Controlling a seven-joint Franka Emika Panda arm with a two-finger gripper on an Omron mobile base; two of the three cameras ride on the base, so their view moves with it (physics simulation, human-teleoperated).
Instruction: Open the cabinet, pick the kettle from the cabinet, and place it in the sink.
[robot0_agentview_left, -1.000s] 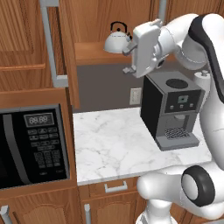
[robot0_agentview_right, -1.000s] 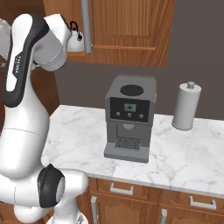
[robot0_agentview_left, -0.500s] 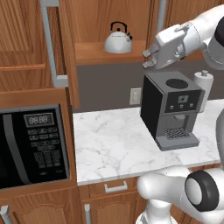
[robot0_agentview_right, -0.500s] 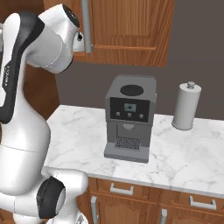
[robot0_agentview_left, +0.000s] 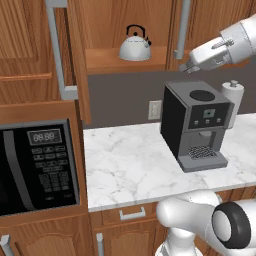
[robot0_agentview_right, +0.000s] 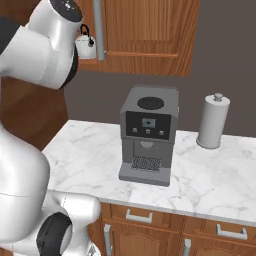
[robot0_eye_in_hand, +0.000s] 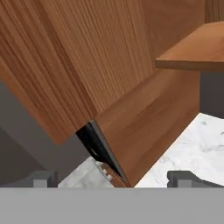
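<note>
The cabinet (robot0_agentview_left: 110, 64) has its left door swung open; the right door with its grey bar handle (robot0_agentview_left: 182, 30) is shut. On the open shelf the silver-white kettle (robot0_agentview_left: 134, 45) stands upright. In the right base view the kettle (robot0_agentview_right: 85, 46) peeks out from behind my arm. My gripper (robot0_agentview_left: 187, 67) hangs to the right of the kettle, apart from it, just below the shut door and above the coffee machine. In the hand view my gripper (robot0_eye_in_hand: 113, 179) is open with nothing between its tips, facing wooden cabinet (robot0_eye_in_hand: 131, 118) panels close up. The sink is out of view.
A boxy black coffee machine (robot0_agentview_left: 197, 125) stands on the white marble counter (robot0_agentview_left: 125, 165), with a paper towel roll (robot0_agentview_left: 232, 95) to its right. A microwave (robot0_agentview_left: 35, 165) is built in at the left. Low cupboards with short handles (robot0_agentview_right: 137, 216) run under the counter.
My arm has swung right, from in front of the kettle to below the shut right door. The kettle has stayed on its shelf. The gripper has stayed open.
</note>
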